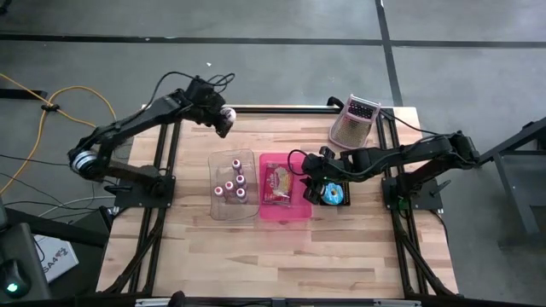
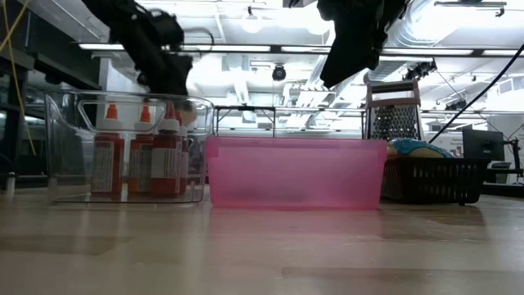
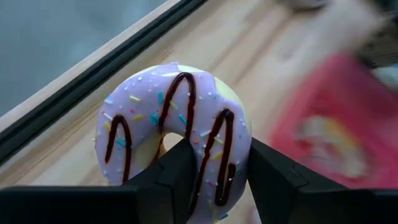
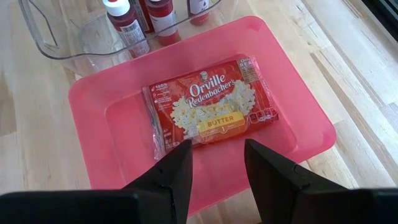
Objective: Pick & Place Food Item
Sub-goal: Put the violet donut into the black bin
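A lilac-iced donut [image 3: 177,134] with chocolate stripes and sprinkles is in my left gripper [image 1: 225,118], high above the table's far edge, left of centre. A red popcorn packet [image 4: 208,109] lies flat in the pink bin [image 1: 284,189]; it also shows in the high view [image 1: 279,184]. My right gripper [image 4: 216,165] is open and empty above the pink bin's right side [image 1: 311,183], over the packet. My left gripper pinches the donut's ring [image 3: 214,180] between its two fingers, one finger reaching into the hole side and one on the outer edge. The donut is lifted clear of the table and lies tilted across the fingertips.
A clear bin [image 1: 233,185] with several red sauce bottles stands left of the pink bin. A dark basket [image 1: 334,194] with a blue item stands right of it. A metal grater [image 1: 355,122] stands at the far right.
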Motion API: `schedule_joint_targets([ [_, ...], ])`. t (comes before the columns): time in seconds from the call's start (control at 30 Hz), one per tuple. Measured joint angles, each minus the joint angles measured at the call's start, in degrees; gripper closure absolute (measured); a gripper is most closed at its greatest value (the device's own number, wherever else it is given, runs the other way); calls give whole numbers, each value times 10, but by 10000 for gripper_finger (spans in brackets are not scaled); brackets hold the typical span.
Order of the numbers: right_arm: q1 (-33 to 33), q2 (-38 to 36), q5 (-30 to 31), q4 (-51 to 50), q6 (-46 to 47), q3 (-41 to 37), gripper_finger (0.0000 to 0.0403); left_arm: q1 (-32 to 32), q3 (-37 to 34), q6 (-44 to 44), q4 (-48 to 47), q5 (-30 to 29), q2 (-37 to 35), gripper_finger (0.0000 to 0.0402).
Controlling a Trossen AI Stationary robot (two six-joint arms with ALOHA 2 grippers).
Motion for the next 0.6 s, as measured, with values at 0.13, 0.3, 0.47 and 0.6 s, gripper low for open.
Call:
schedule_joint_targets([
  [0.13, 0, 0, 0, 0, 0, 0, 270, -27, 0, 0, 20, 82, -43, 273],
  [0.3, 0, 0, 1, 4, 0, 0, 270, -80, 0, -10, 76, 145, -76, 273],
  [0.47, 0, 0, 9, 8, -12, 0, 270, -141, 0, -15, 116, 150, -81, 273],
  [0.6, 0, 0, 10, 27, -19, 0, 270, -184, 0, -27, 133, 174, -78, 273],
])
